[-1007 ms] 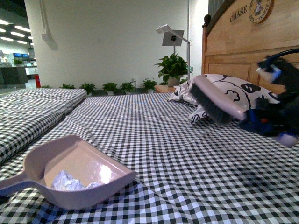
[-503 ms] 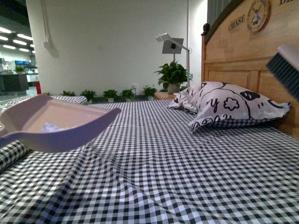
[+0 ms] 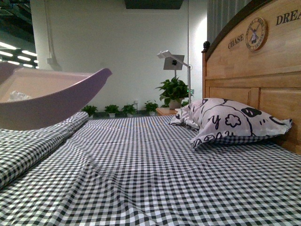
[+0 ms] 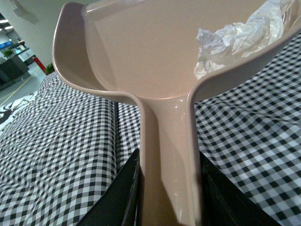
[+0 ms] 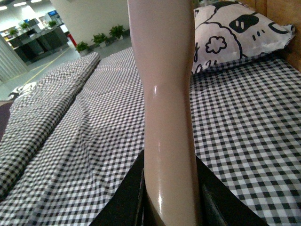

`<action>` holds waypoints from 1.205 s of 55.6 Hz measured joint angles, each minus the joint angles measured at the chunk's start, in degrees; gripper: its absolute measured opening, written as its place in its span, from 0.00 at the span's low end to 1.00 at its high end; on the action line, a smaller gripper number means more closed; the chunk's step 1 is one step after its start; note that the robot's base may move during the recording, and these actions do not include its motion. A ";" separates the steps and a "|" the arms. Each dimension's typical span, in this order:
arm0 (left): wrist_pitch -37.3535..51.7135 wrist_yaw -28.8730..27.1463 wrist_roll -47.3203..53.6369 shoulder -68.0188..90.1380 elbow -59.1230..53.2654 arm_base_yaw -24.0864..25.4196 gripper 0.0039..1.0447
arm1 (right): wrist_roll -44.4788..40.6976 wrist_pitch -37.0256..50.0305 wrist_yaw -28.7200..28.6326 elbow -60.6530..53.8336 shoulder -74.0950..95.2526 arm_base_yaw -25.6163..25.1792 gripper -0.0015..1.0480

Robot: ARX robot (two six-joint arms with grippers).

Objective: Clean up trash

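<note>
The pinkish dustpan (image 3: pixel 51 96) hangs in the air at the far left of the front view, well above the checked bedspread (image 3: pixel 155 174). Inside it lies the trash (image 4: pixel 244 35), a crumpled clear-whitish plastic scrap, also peeking over the dustpan's rim (image 3: pixel 18 95). My left gripper (image 4: pixel 168 188) is shut on the dustpan handle (image 4: pixel 164 155). My right gripper (image 5: pixel 169 197) is shut on the brush handle (image 5: pixel 164 84); the bristles are out of view. Neither arm shows in the front view.
A black-and-white patterned pillow (image 3: pixel 225 117) leans against the wooden headboard (image 3: pixel 254 80) at the right. A folded checked quilt (image 3: pixel 28 146) runs along the left side of the bed. Potted plants (image 3: pixel 173 92) and a lamp (image 3: pixel 171 59) stand beyond the bed's far end.
The dustpan has risen from the bedspread to high at the left with the trash inside. The brush has lifted up and out of the front view at the right.
</note>
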 joint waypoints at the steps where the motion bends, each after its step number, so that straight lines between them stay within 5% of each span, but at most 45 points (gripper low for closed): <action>1: -0.50 0.09 -0.22 -1.01 -0.17 -0.20 0.27 | 0.48 -0.28 0.59 -0.17 -0.61 0.61 0.20; 23: -11.61 -1.07 -5.55 -20.17 -3.21 -4.07 0.27 | 5.29 -5.42 19.30 -1.66 -11.10 16.00 0.20; 45: -14.56 -3.80 -9.31 -25.20 -4.44 -4.35 0.27 | 2.23 -7.61 26.43 -1.66 -13.27 20.68 0.20; 67: -14.56 -3.80 -9.90 -25.22 -4.46 -4.37 0.27 | 0.66 -7.61 26.49 -1.66 -13.68 21.14 0.20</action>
